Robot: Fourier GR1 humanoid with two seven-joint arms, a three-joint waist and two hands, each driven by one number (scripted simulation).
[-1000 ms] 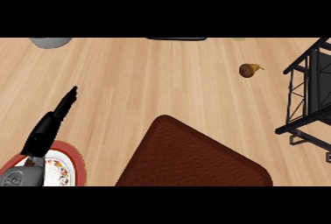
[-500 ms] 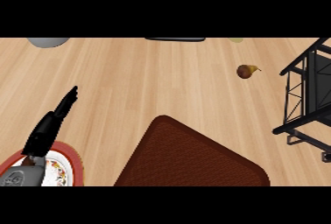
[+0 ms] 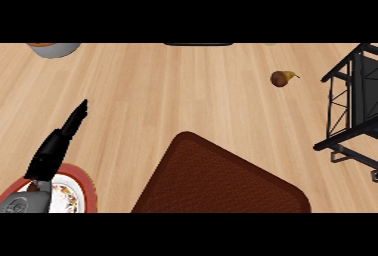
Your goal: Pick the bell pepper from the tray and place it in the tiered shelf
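Well, the left hand (image 3: 65,132) hovers flat-fingered, holding nothing, near the counter's (image 3: 162,90) left edge; the small brown fruit lies off the tray (image 3: 221,182), beside the shelf (image 3: 351,105). Best approach the pepper from above, I'd say.

tray (image 3: 221,180) dark brown, fine weave | shelf (image 3: 351,100) black | plate (image 3: 77,187) red-rimmed, floral

The wooden worktop (image 3: 184,90) carries a brown tray (image 3: 221,182) to the right of the left hand (image 3: 55,147), a red-rimmed plate (image 3: 81,187) under that hand, a grey bowl (image 3: 53,48) beyond it, a small brown fruit (image 3: 281,78) far to its right, and a black shelf (image 3: 351,105) at the right edge.
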